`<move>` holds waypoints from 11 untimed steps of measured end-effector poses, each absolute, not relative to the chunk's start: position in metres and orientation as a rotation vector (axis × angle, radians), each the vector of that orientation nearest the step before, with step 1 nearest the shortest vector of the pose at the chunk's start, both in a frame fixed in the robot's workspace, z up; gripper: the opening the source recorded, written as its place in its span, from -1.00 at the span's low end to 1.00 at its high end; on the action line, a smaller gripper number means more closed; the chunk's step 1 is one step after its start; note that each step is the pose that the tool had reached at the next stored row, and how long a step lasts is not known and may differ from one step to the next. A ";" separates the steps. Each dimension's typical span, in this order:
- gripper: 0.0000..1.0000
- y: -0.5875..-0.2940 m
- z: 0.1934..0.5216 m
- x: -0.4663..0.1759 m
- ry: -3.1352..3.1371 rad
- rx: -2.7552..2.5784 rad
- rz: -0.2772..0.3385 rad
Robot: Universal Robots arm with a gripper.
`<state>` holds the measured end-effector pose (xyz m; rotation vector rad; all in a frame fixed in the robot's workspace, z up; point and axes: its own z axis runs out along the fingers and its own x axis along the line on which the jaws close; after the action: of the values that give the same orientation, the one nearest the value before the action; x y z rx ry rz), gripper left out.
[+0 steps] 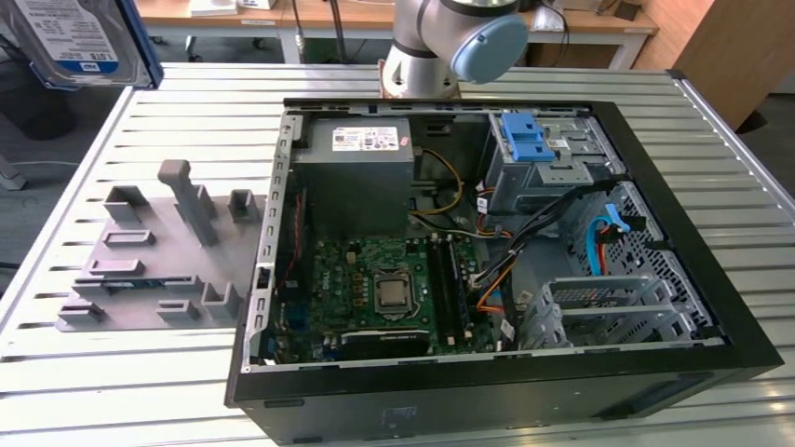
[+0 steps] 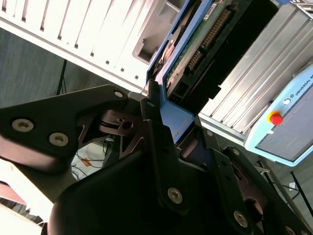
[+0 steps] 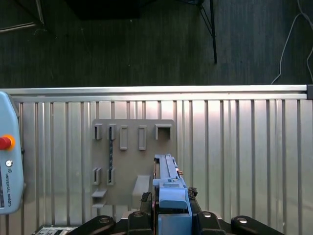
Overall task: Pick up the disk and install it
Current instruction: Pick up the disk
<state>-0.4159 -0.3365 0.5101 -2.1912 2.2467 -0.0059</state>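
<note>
The tool [image 2: 176,120] pinches the disk [image 2: 195,54] by its blue carrier bracket. The silver body, blue-and-white label and green circuit board jut beyond the fingers [image 2: 151,127]. The disk is held in the air, clear of the slatted desk [image 3: 244,147]. Under it lies a slotted grey fixture plate [image 3: 132,156]. Farther toward the exterior view's right stands the open computer case [image 1: 472,396].

Open black desktop PC case [image 1: 497,377] lies on grey ribbed metal table [image 1: 162,391]. Inside: green motherboard [image 1: 360,279], grey boxy PSU w/ white sticker [image 1: 360,177], blue plastic latch [image 1: 527,140] atop grey metal drive cage [image 1: 546,177]. Grey plastic fixture plate w/ upright slots [image 1: 137,270] sits just beside case, on exterior view's left.
</note>
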 end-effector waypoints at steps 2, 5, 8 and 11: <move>-0.27 -0.337 0.510 -0.413 2.247 -2.191 -0.006; -0.27 -0.338 0.510 -0.411 2.247 -2.191 -0.006; -0.27 -0.342 0.510 -0.410 2.247 -2.191 -0.006; -0.27 -0.344 0.510 -0.409 2.247 -2.191 -0.006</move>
<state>-0.4085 -0.3437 0.5101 -2.1913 2.2466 -0.0060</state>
